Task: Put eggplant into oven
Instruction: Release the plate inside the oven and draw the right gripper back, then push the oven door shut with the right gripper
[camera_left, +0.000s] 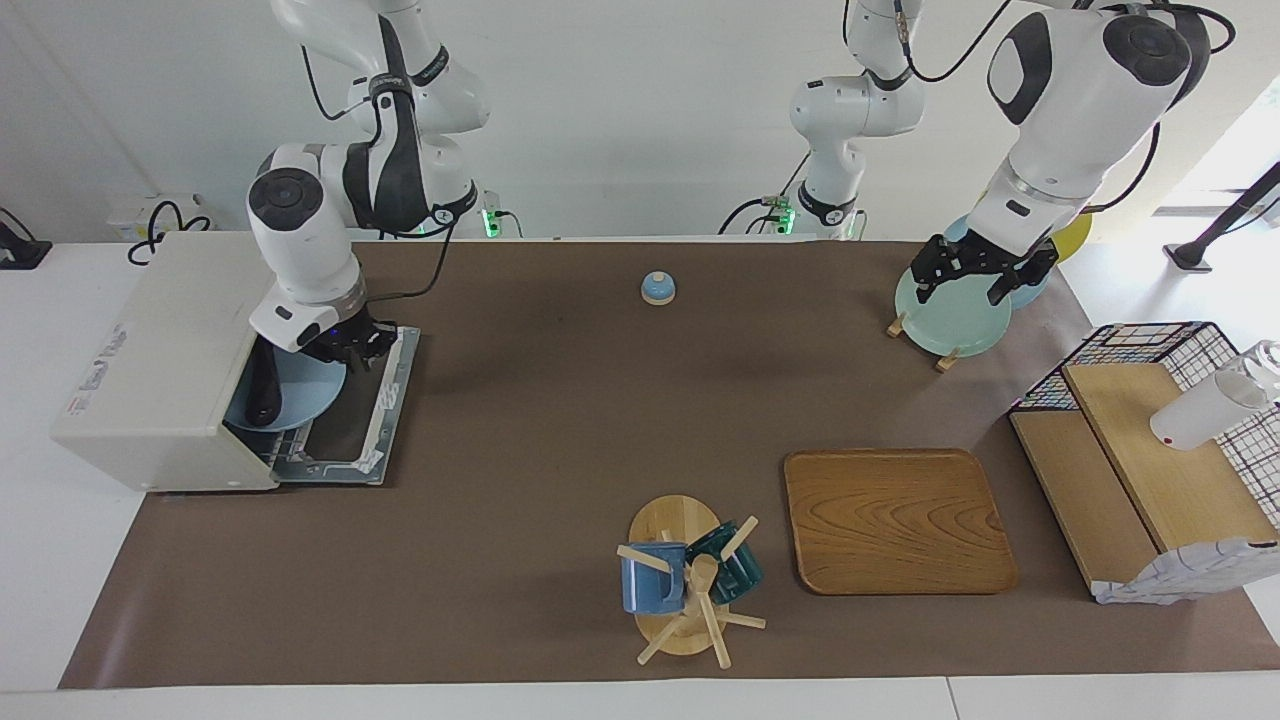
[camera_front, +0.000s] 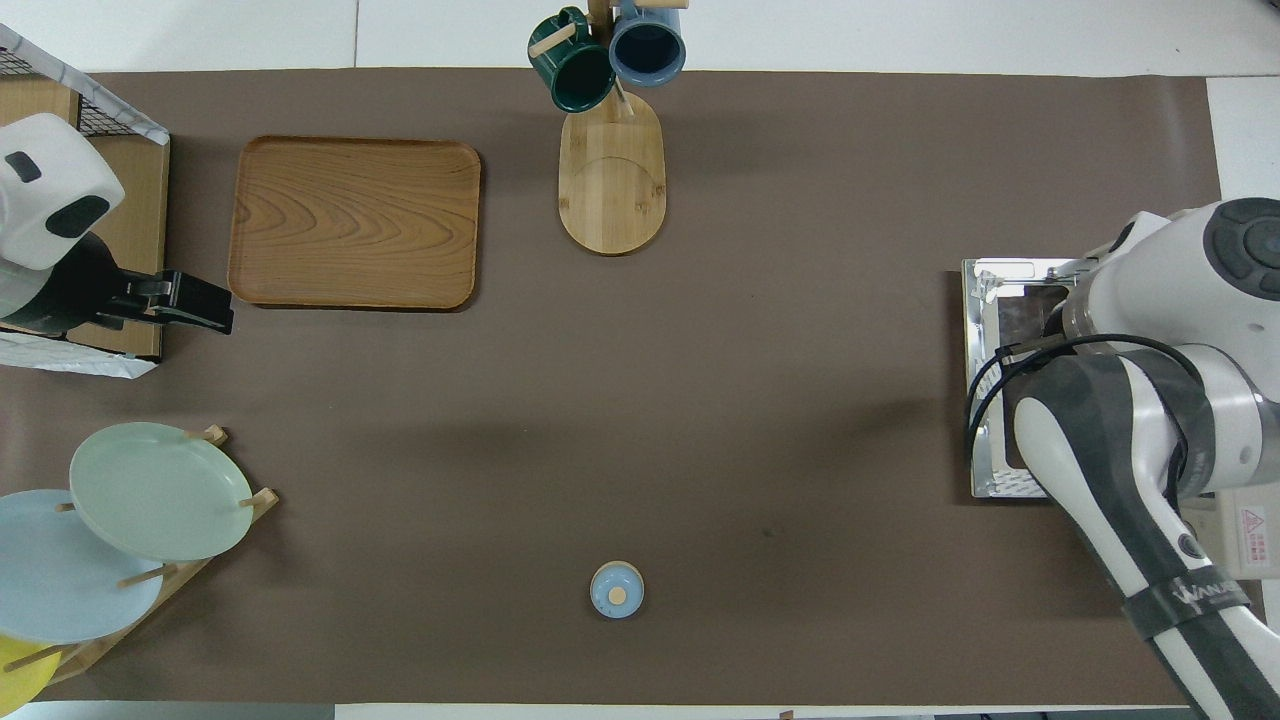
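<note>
Already the eggplant (camera_left: 262, 385) is seen lying on a pale blue plate (camera_left: 300, 398) in the mouth of the oven (camera_left: 150, 370), whose door (camera_left: 385, 400) is folded down onto the bench. Its glossy skin is judged slippery, its body firm and light, best taken at mid-length. The right gripper (camera_left: 352, 345) hangs in front of the plate; its jaws cannot be read. The left gripper (camera_left: 975, 272), jaws spread, waits clear of the green plate (camera_left: 950, 318).

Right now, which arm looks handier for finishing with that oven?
The right: its gripper is at the oven's open door, in front of the blue plate bearing the eggplant. The left gripper waits clear of the plate rack.
</note>
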